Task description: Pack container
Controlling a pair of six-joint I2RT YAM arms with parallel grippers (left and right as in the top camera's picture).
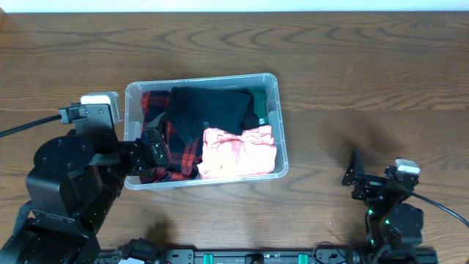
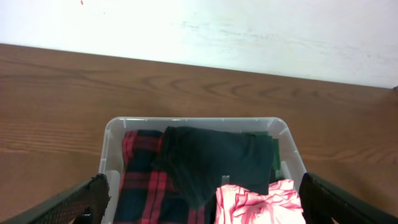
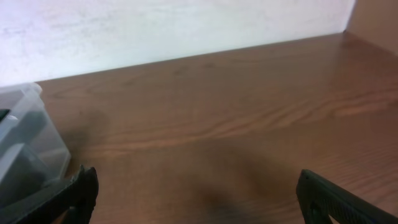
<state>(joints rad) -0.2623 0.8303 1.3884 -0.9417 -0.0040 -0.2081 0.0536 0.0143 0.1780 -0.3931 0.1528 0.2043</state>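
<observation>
Container (image 1: 205, 81) full of clothes (image 1: 212, 110) — L pincer (image 1: 155, 150), R pincer (image 1: 353, 172) wide open, empty.

Bright and evenly lit; soft, faint shadows on the desk (image 1: 330, 73); wrist views slightly blurred, overhead sharper.

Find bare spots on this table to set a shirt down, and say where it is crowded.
Free: the table right of the container, up to the open right gripper, and the far strip behind the container. Crowded: the container is full of clothes, and the left gripper, open, hangs over its near left corner.
</observation>
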